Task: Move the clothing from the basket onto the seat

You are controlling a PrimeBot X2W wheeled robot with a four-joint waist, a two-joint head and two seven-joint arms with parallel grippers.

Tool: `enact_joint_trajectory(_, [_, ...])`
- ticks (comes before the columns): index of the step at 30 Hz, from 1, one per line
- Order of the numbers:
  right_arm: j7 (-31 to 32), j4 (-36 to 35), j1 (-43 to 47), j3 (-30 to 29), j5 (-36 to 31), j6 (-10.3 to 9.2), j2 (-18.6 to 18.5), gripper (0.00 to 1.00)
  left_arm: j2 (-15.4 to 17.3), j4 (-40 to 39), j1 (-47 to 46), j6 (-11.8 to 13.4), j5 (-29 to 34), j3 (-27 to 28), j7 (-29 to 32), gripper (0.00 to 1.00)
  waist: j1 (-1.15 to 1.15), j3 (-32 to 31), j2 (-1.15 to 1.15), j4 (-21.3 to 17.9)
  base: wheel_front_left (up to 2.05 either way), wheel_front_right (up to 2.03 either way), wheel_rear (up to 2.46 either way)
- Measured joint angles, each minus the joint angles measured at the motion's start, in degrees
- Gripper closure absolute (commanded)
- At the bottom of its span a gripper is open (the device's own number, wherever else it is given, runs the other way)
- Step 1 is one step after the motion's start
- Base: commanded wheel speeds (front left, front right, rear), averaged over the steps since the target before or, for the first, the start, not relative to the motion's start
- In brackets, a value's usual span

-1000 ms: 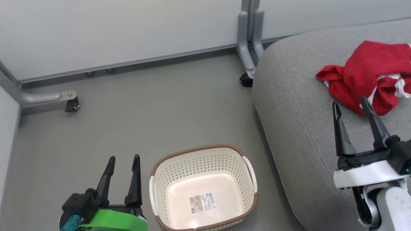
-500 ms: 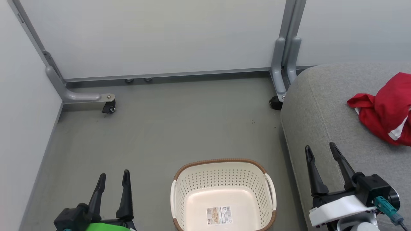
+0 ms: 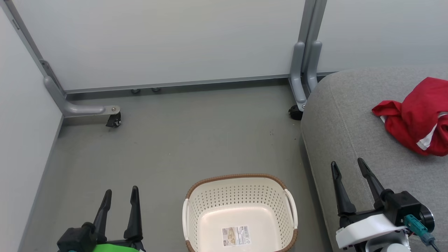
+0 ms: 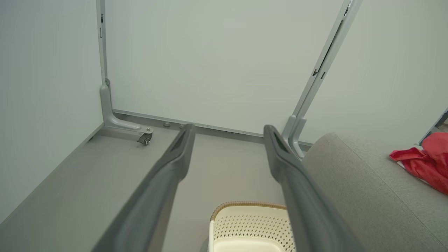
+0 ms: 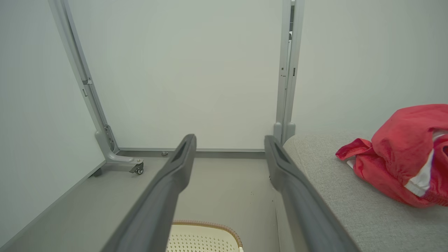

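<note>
**A:** Starting at the left, what is that arm doing?

**B:** The left gripper (image 3: 121, 190) hangs low over the grey floor (image 3: 175, 140). Its two dark fingers are spread wide with nothing between them.

**A:** And the basket?

**B:** The basket (image 3: 238, 175) stands on the floor between the two grippers, near the seat's left edge but apart from it. Inside I see its pale bottom and a paper sticker (image 3: 236, 236), and no fabric.

**A:** The other arm?

**B:** The right gripper (image 3: 347, 162) hovers over the near left edge of the seat (image 3: 336, 115). Its fingers are just as wide apart and hold nothing.

**A:** So where is the clothing?

**B:** The red clothing (image 3: 413, 119) lies bunched on top of the seat, well in from its rounded far-left corner. It is cut off by the right border of the head view, and a white stripe shows among the folds.

**A:** Which step is that, then?

**B:** I judge the transfer finished, or as good as. The one doubt is the basket's near end, which the bottom of the head view cuts off.

**A:** What does the next move call for?

**B:** Little, I think: a look at that hidden end. If a garment lies there, a gripper must come down inside the rim, close on the fabric, lift it clear and carry it rightward onto the seat.
</note>
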Motion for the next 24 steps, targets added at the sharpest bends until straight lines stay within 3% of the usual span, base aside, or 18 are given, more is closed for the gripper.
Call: enact_joint_trajectory(24, [0.0,0.4,-0.2,0.3,0.5,-0.01,-0.1,0.0,0.0,1.0,0.0,0.0,-3.5,2.1,0.0,0.0,0.0,0.0,0.0,-0.9,0.0,0.0,0.0])
